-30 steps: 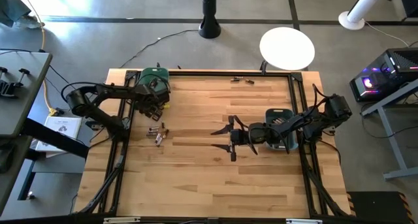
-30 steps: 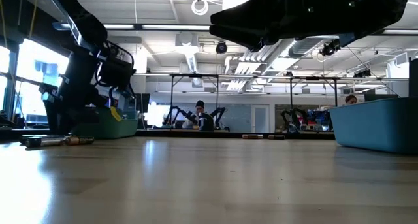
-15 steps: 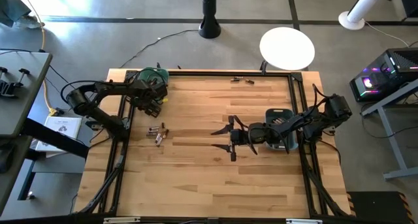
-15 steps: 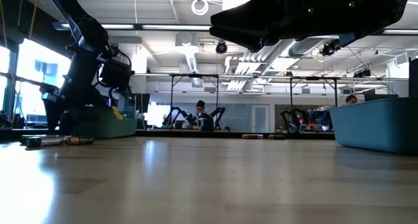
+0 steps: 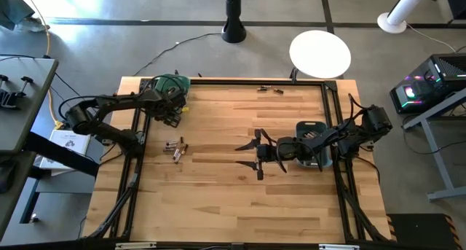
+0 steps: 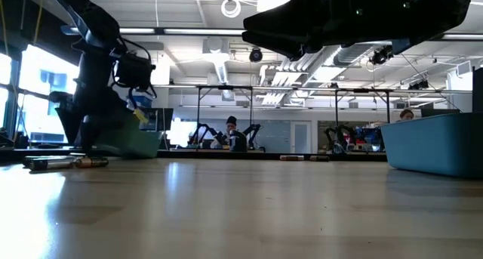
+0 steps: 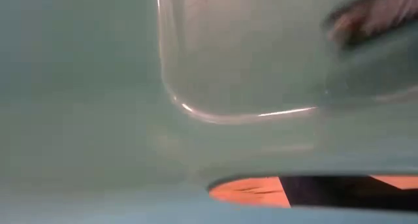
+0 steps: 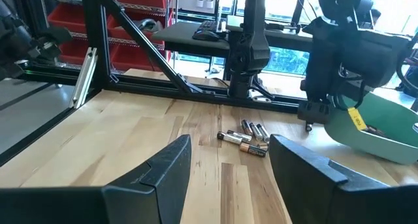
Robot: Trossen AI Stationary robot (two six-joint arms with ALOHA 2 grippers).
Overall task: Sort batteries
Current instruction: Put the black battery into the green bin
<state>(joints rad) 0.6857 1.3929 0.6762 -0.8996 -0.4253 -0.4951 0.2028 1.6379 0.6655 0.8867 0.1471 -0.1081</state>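
Note:
Several small batteries (image 5: 175, 148) lie in a loose group on the wood near the table's left side; they also show in the right wrist view as batteries (image 8: 245, 138). Two more batteries (image 5: 269, 90) lie by the far edge. My left gripper (image 5: 170, 108) hovers over the near rim of the green bin (image 5: 172, 84). Its wrist view is filled by the bin's inner wall (image 7: 130, 119) and shows none of its fingers. My right gripper (image 5: 249, 158) hangs open above mid-table, beside the blue-grey bin (image 5: 317, 143).
A dark frame rail (image 5: 255, 81) runs round the table top. Bare wood lies between the two arms and toward the near edge. A blurred pinkish streak (image 7: 366, 21) shows inside the green bin; what it is cannot be told.
My left gripper has moved up and toward the table's far edge, from just near of the green bin to over it. The right arm and the batteries on the table have stayed put.

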